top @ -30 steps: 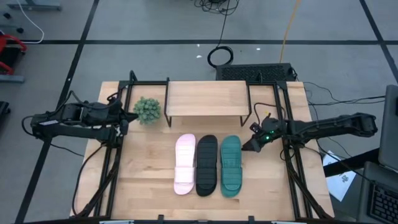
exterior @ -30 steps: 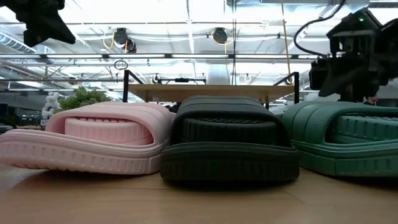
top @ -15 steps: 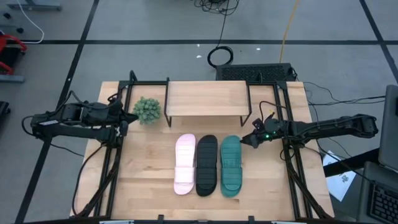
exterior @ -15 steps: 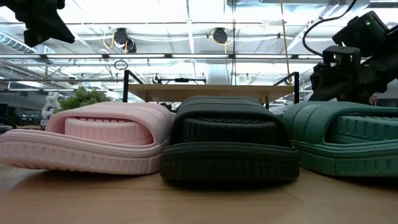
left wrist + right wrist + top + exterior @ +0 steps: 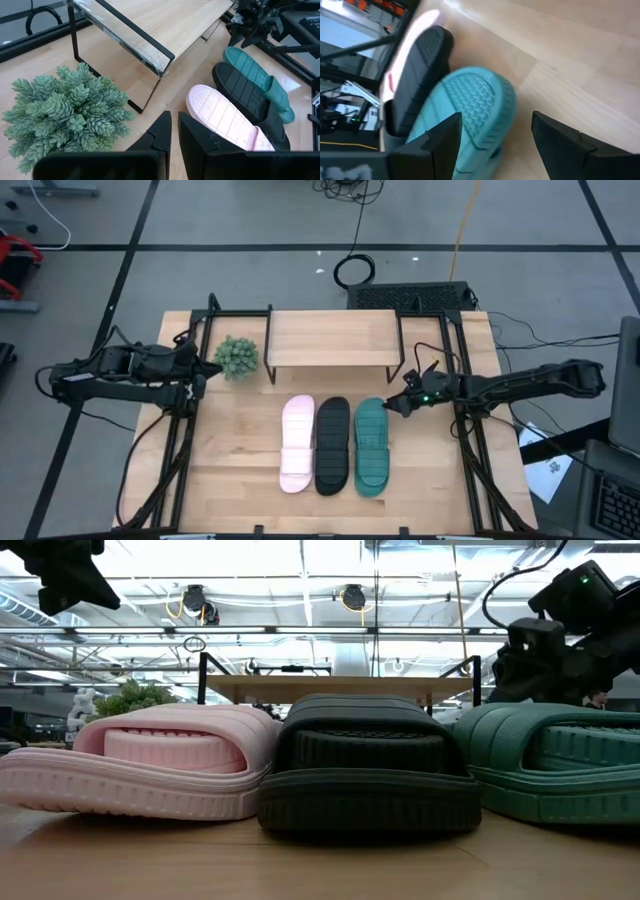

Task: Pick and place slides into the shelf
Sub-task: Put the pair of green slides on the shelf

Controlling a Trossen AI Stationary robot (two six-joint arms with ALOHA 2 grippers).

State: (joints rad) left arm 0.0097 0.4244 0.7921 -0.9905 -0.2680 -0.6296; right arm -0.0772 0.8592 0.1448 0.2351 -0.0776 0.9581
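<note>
Right gripper [image 5: 389, 406], fingers partly open, sits just beside our teal slide [image 5: 370, 444] heel end, slide's length running toward the shelf [image 5: 333, 337]; left gripper [image 5: 172, 134], nearly closed, waits far off.

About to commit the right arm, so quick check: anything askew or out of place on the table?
Nothing stands out. The pink slide, black slide and teal slide lie side by side before the shelf. The open right gripper is beside the teal one.
</note>
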